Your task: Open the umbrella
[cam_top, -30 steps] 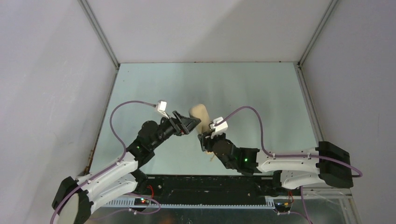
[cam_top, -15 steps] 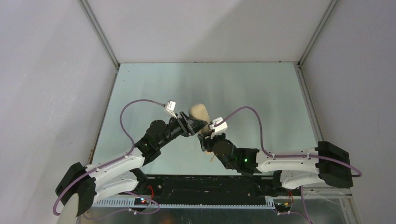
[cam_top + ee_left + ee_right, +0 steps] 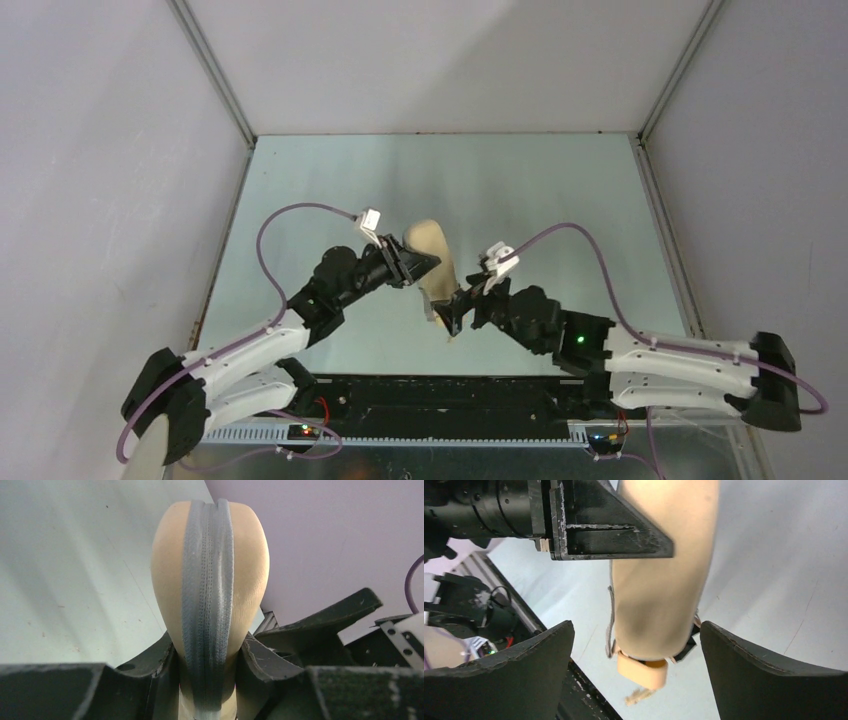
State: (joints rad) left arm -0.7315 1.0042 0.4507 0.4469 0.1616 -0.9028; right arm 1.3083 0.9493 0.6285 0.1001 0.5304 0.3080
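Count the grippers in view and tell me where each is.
2. The left gripper is closed on the umbrella, on its upper part; the right gripper stands open around its lower end, touching nothing.

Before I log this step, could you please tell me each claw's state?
Left claw: closed on the umbrella.
Right claw: open, straddling the umbrella without touching it.

We see a tan umbrella (image 3: 427, 245), folded shut, raised above the table (image 3: 560, 190), grey seam (image 3: 206, 580) along its length, rounded tip far, stubby beige handle (image 3: 642, 670) at the near end.
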